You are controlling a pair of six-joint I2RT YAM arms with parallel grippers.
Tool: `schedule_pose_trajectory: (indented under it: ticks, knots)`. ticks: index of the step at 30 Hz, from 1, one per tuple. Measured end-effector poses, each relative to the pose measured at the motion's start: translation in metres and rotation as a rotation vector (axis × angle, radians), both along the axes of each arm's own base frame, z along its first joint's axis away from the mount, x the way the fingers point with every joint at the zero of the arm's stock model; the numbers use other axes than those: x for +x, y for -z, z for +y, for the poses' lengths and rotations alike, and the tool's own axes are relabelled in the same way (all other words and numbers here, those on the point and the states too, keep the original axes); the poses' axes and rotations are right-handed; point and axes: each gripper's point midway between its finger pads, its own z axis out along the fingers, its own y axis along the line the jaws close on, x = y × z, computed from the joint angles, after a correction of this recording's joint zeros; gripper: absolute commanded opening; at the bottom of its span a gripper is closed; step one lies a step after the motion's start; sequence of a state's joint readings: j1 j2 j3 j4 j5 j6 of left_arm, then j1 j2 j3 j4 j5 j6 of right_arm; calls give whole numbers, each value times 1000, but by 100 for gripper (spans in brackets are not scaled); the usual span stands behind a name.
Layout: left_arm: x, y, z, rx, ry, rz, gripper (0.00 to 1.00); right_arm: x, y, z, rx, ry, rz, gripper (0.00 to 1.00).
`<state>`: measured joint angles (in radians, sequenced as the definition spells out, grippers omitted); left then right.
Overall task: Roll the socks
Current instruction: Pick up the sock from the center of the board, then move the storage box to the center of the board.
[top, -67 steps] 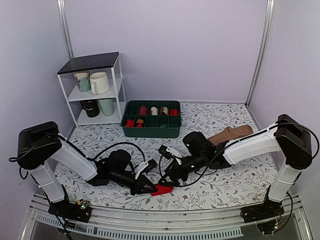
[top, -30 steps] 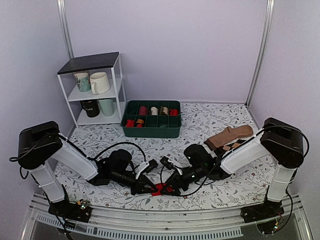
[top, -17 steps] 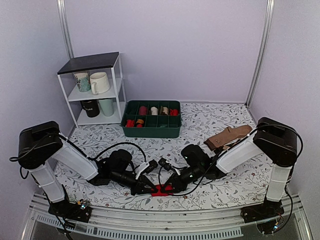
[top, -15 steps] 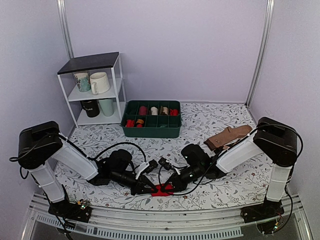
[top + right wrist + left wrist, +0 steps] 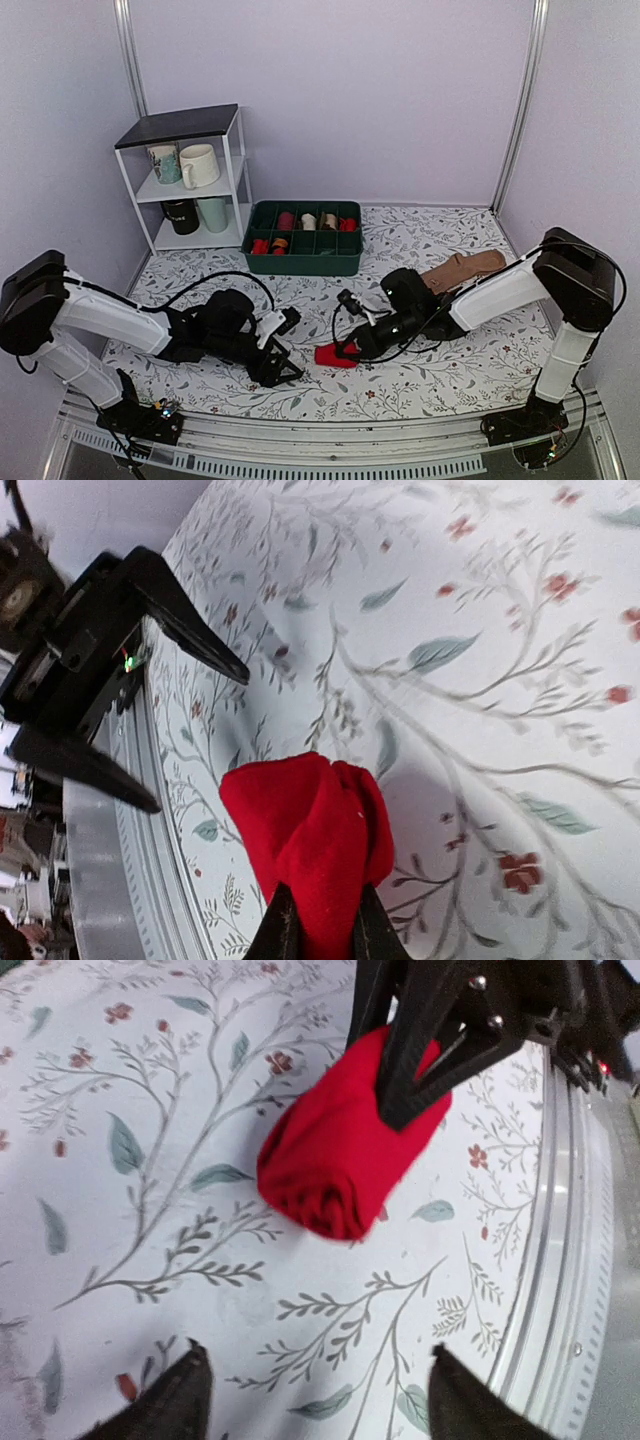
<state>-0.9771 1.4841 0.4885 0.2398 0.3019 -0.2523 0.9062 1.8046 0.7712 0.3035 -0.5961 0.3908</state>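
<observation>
The socks (image 5: 333, 355) are a compact red roll on the floral table, a little in from the near edge. My right gripper (image 5: 349, 349) is shut on the roll's right end; in the right wrist view the red fabric (image 5: 312, 825) bulges out between its two pinching fingers (image 5: 281, 935). My left gripper (image 5: 285, 362) stands open just left of the roll, apart from it. Its wrist view shows both fingertips (image 5: 188, 1385) spread wide with bare cloth between them, and the roll (image 5: 335, 1165) ahead, clamped by the right arm's black fingers (image 5: 415, 1055).
A green divided bin (image 5: 304, 262) with rolled socks sits at the back centre. A white shelf (image 5: 232, 170) with mugs stands at back left. A tan sock and a dark patterned sock (image 5: 458, 270) lie at the right. A metal rail (image 5: 565, 1260) runs along the near edge.
My left gripper let go of the red roll, opened and drew back to the left. My right gripper closed on the roll and shifted it slightly right, away from the near edge.
</observation>
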Motion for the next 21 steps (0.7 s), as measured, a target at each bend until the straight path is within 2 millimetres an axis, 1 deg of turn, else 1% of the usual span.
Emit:
schedule_pose_trajectory:
  ticks: [2, 3, 5, 7, 8, 10, 11, 12, 15, 16, 18, 21]
  knots:
    - [11, -16, 8, -5, -50, -44, 99, 22, -14, -8, 1, 75, -32, 0]
    - [16, -24, 12, -9, -70, -66, 100, 35, -24, -12, 3, 118, -57, 0]
    - [28, -40, 22, -20, -119, -112, 99, 54, -43, -13, 9, 179, -104, 0]
    - [42, -58, 31, -36, -174, -160, 99, 80, -73, -7, 28, 252, -179, 0]
    - [47, -64, 34, -41, -191, -176, 99, 87, -82, -6, 37, 274, -202, 0]
    - [60, -79, 40, -54, -233, -221, 99, 110, -107, -2, 52, 336, -257, 0]
    - [70, -91, 47, -63, -274, -255, 100, 122, -122, -1, 60, 372, -286, 0]
    - [73, -93, 48, -63, -287, -265, 99, 132, -135, -1, 70, 404, -311, 0]
    - [90, -112, 62, -73, -365, -329, 99, 171, -177, -5, 105, 527, -393, 0]
    - [95, -117, 67, -76, -388, -347, 100, 183, -186, -8, 106, 570, -415, 0]
    - [103, -126, 76, -84, -431, -378, 100, 203, -194, -12, 97, 646, -448, 0]
    - [113, -135, 86, -100, -475, -399, 100, 229, -192, -15, 59, 739, -473, 0]
